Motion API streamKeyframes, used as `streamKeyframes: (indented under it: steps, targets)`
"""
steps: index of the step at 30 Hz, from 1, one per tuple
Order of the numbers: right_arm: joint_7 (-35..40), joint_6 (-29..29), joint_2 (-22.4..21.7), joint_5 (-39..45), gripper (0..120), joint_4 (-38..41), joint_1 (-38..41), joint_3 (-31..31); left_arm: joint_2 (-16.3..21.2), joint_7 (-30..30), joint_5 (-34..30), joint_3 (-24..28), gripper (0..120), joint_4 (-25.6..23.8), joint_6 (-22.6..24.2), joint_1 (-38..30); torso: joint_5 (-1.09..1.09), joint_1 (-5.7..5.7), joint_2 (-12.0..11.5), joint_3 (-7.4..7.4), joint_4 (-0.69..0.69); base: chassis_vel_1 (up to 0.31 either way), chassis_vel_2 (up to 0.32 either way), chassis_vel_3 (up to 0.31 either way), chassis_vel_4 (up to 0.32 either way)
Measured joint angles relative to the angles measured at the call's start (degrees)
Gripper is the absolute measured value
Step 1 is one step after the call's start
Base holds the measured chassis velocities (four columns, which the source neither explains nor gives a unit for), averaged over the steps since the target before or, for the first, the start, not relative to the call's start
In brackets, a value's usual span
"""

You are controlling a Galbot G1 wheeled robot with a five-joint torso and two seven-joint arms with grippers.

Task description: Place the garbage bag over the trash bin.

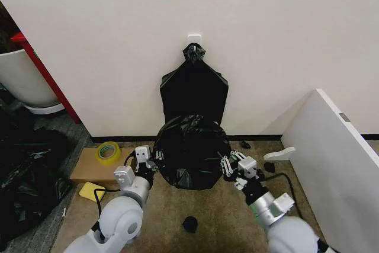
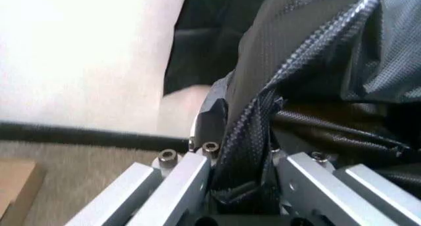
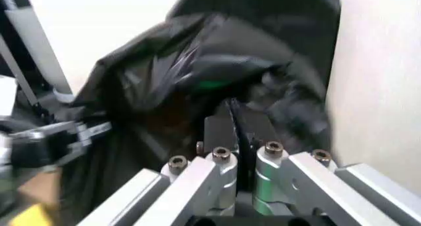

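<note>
Clamped left gripper (image 1: 148, 161), low and to the left of the flat black pentagon-shaped bag bundle with a knotted top (image 1: 194, 90) hanging on the wall. In the left wrist view, both fingers pinched tight on a twisted fold of film (image 2: 230, 152), with no gap between jaws and plastic.

Straight below that bundle and just in front of it: the thin, glossy, wrinkled black garbage bag (image 1: 189, 152), ballooned into a rounded pouch and stretched between the two arms. Cannot tell whether the round white trash bin is under it. A faint green glint through the film in the right wrist view; cannot tell whether bin or reflection.

Low and to the right of the bundle: right gripper (image 1: 228, 164), also shut, its fingers (image 3: 233, 127) pressed together on a thin edge of the same bag.

Step in hand, as a judgement: spreading the bag's hem open for the bin, well along but not finished, with both hems held and the sides loose. Next move likely calls for bringing it over the bin, if it is not there already, then an even downward draw from both sides, keeping the film taut without tearing, then release.

Orientation, judged: mouth up, closed end toward the floor, long axis roughly vertical, widest span running from gripper to gripper.
</note>
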Motion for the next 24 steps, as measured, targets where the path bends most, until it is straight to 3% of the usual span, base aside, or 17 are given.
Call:
streamKeyframes:
  steps: [2,6,12,16,24]
  targets:
    - [3.9,-5.1,0.8,4.1,0,2.3,1.3,-1.8,-0.3,0.7,1.3,0.4,0,0.4,-0.7,-0.2,0.0,0.0,0.0,0.0,-0.02,0.0,0.0,0.0,0.0]
    - [5.9,-7.8,1.8,6.5,0,2.6,3.1,-2.8,-0.5,1.0,1.7,0.7,0,0.6,-1.0,-0.4,0.02,0.0,0.0,0.0,0.01,0.0,0.0,0.0,0.0]
    - [7.8,-9.9,4.4,6.5,0,-2.1,8.2,-6.0,-1.4,1.4,1.9,2.7,0,2.1,-1.1,-1.5,0.02,0.0,0.0,0.0,-0.02,0.0,0.0,0.0,0.0]
    - [10.4,-11.3,8.1,4.3,0,-9.3,15.1,-10.1,-3.1,1.5,2.4,4.2,0,3.9,-1.1,-2.3,0.02,0.01,0.0,0.01,0.0,0.0,0.0,0.0,0.0]
    - [18.5,-19.0,12.1,0.1,0,-16.2,21.0,-15.3,-4.9,1.6,2.8,5.2,0,5.7,-1.1,-3.6,0.01,0.01,0.0,0.01,-0.01,0.0,0.0,0.0,0.0]
